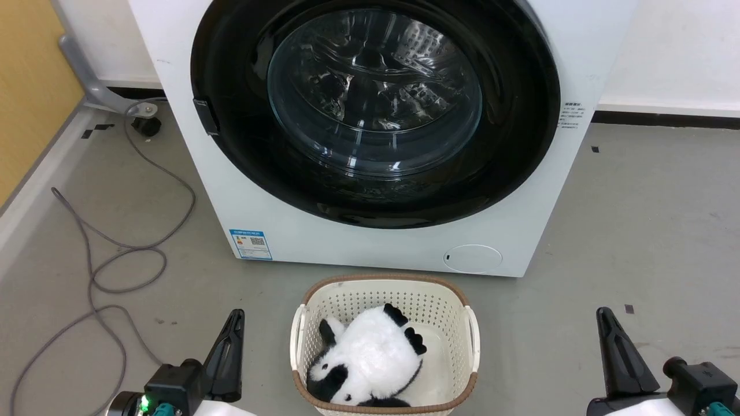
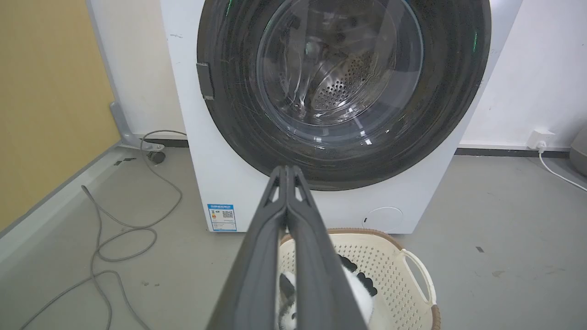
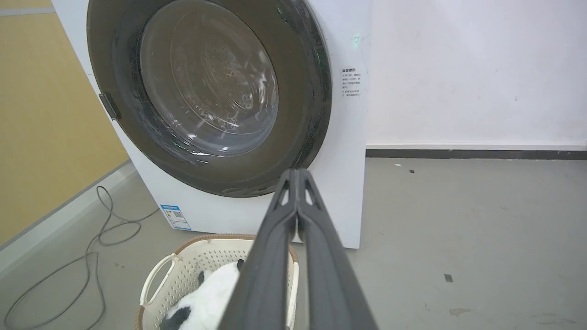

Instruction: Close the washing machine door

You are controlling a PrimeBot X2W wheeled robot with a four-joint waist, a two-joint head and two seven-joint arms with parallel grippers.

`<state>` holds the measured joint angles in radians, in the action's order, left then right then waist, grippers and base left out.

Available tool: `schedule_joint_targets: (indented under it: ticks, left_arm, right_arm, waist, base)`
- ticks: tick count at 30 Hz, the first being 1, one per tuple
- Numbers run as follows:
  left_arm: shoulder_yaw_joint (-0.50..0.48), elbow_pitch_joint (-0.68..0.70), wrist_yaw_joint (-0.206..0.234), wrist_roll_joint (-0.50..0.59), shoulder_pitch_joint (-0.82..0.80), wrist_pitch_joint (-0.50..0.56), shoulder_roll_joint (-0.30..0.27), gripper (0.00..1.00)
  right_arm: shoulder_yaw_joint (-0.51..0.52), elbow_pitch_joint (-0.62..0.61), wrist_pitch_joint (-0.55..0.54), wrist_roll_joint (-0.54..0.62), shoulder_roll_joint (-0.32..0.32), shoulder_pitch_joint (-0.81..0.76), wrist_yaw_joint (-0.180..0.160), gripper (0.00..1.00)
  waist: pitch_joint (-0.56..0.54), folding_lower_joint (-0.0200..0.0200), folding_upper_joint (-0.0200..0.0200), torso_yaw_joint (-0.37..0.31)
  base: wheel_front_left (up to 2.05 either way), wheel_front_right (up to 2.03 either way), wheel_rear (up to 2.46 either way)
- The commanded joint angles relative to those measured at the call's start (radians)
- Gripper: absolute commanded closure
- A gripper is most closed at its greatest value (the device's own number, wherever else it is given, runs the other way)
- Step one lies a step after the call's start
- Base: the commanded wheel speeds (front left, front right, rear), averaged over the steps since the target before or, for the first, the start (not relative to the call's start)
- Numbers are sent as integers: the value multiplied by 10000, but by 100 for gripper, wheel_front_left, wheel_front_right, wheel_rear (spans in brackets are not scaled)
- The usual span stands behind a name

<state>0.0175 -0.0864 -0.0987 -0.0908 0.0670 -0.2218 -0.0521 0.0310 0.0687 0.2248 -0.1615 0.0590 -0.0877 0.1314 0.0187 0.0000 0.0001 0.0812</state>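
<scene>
**Ana:** The washing machine door (image 1: 376, 110) lies flat against the front of the washing machine (image 1: 358, 248), with no gap along its rim in any view. So what is the risk?

**Ben:** Whether the catch has engaged can't be told. The small handle tab (image 1: 205, 115) sits on the door's left edge. If the door is only resting there, it may swing open again.

**Ana:** And the robot's hands?

**Ben:** The left hand (image 1: 234, 320) and right hand (image 1: 604, 318) are low and well apart from the door. Both are clenched, fingers pressed together on nothing. A confirming push aimed at the bulging glass could slip, so the black rim near the tab looks safer.

**Ana:** Any obstacles?

**Ben:** The cream laundry basket (image 1: 384, 286) holding a panda plush toy (image 1: 370, 355) stands just before the machine, between the hands. An arm reaching low could knock it. The grey cable (image 1: 92, 271) on the floor to the left could snag a wheel.
</scene>
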Motion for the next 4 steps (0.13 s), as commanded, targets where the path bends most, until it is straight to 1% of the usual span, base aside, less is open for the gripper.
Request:
schedule_joint_targets:
  ticks: [1, 4]
  left_arm:
    - [-20, 64, 52, 62, -88, 29, -1, 100]
    - [-24, 86, 78, 86, -105, 90, 0, 100]
  right_arm:
    - [-11, -62, -40, 33, -12, 105, -1, 100]
    - [-19, -80, -101, 77, -14, 127, -1, 100]
  waist:
    - [-1, 0, -1, -6]
    - [-7, 0, -1, -28]
  base:
    - [0, 0, 0]
    - [0, 0, 0]
